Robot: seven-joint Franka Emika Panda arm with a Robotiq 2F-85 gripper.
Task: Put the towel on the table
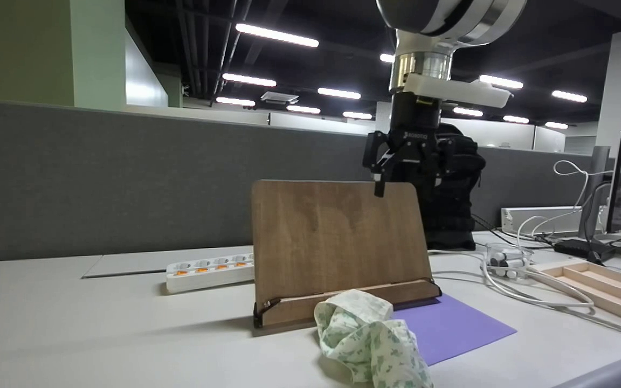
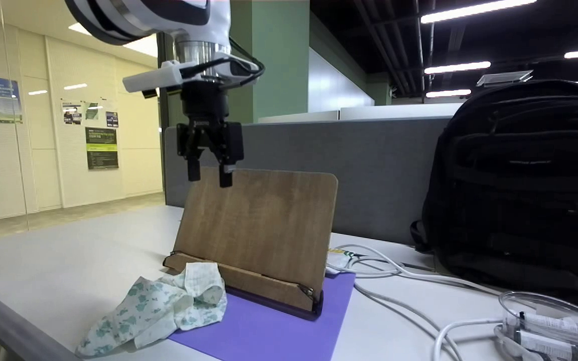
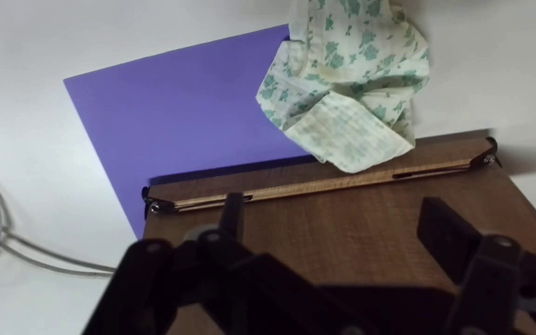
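Surface: broad, pale, a work desk by the look of it. Arm hung over it, reaching straight down. Black backpack stood toward the back, well apart from the towel.

Wooden stand: board leaning back, ledge along its foot. Purple sheet lay flat, running partly under the stand.

Towel, white with green leafy print: crumpled on the surface in front of the stand, one side over the sheet, the rest on bare surface. Its folded end came up to the ledge; whether it rested on the wood or only stood before it, I could not settle.

Fingers: spread well apart, nothing between them, tips near the board's top edge. Touching the wood or not, I could not tell. Towel lay lower and well clear of them.

Step, my reading: placing looked done, or as good as done, fingers being free of the towel. That called for a lift straight up and a retreat, without knocking the board. Were the towel wanted wholly off the ledge, the move differed: out past the board, down to the loose fold, a light pinch, a short draw away from the stand, release.
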